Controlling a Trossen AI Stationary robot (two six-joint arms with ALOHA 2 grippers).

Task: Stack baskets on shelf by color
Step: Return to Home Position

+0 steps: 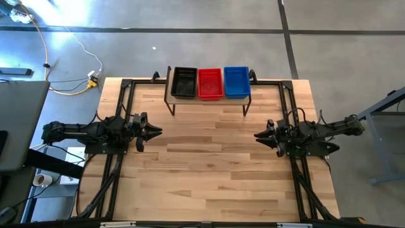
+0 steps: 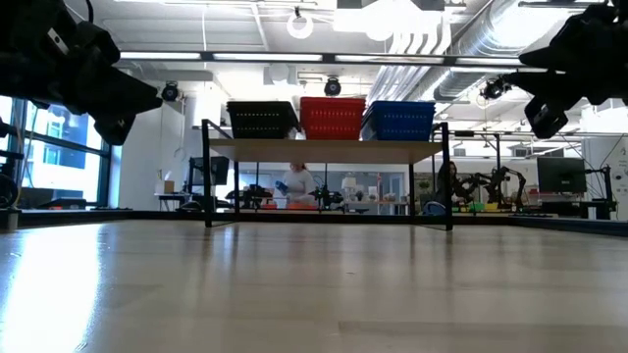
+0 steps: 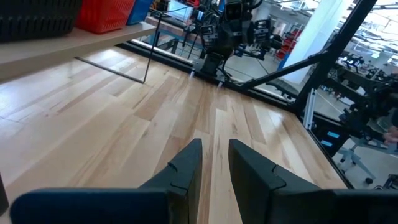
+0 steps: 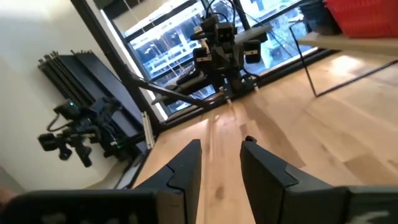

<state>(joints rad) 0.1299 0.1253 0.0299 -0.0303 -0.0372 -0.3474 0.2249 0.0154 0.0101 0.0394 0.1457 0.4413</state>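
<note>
The room is a bright workshop with a grey concrete floor (image 1: pixel 329 57), silver ceiling ducts (image 2: pixel 442 44) and a person (image 2: pixel 294 183) at a bench far behind. The table (image 1: pixel 209 171) is pale wood planking with a black metal frame.

At its far edge, centred, stands the shelf (image 2: pixel 324 150), a light wooden plank on thin black legs, its long axis running left to right. On it, side by side and touching, sit perforated plastic baskets with open tops up: black basket (image 1: pixel 184 82) on the left, red basket (image 1: pixel 210 83) in the middle, blue basket (image 1: pixel 236 82) on the right. Each one's longer side runs across the plank. How many nest in each colour cannot be told.

The left gripper (image 1: pixel 155 131) hangs above the table's left side, and the right gripper (image 1: pixel 259 134) above its right. They point at each other, each with only a narrow gap between its fingers and holding nothing.
</note>
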